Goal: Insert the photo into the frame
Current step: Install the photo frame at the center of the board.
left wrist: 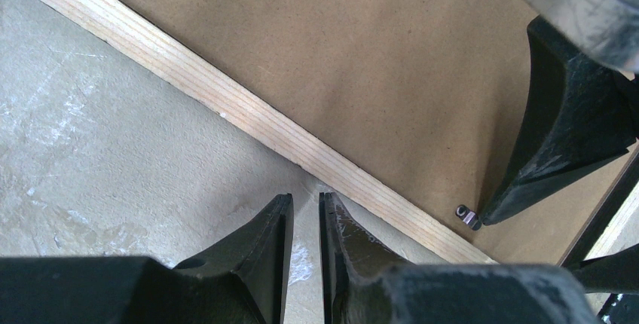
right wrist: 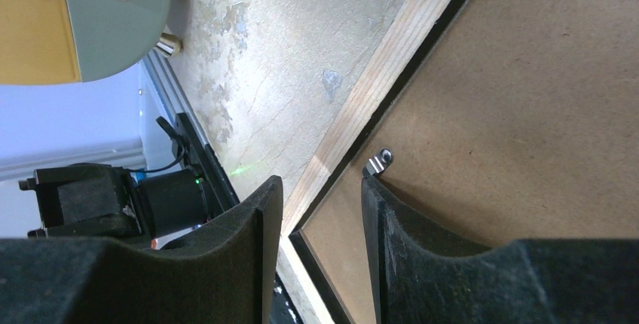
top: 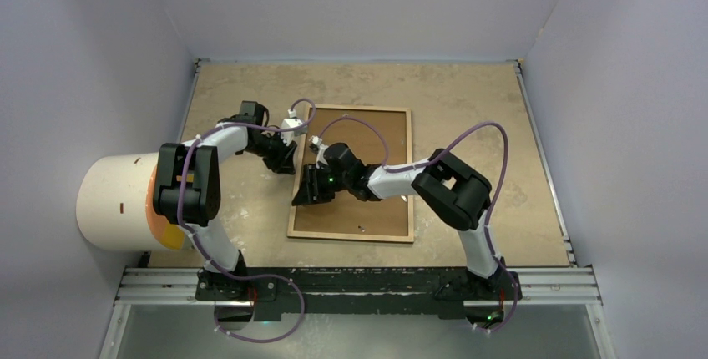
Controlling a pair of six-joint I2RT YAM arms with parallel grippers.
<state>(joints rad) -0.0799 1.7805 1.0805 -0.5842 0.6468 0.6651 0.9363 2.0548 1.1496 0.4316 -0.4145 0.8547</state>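
Frame back-up and flat on the table, brown backing board seated inside its pale wood rim. Photo nowhere in view; possibly under the board, cannot tell.

Right gripper: fingers parted about halfway, gripping nothing, set astride the frame's left rim, one over bare table and the other over the board. Inner fingertip right by a small metal clip at the board's edge; touching or just beside, hard to say.

Left gripper: fingers barely parted, nothing in the slit, tips at the outer side of the same rim, over table rather than frame. Whether pressing the wood, cannot tell.

Likely step: working the clip. Risks, as judged from here:
- Fingertip skidding off so small and slick a clip and gouging the board.
- Sideways push shifting the whole frame, with no visible hold-down.
- Clip bent rather than turned if pushed too hard.
- Outer right finger catching the rim and tipping the frame up.
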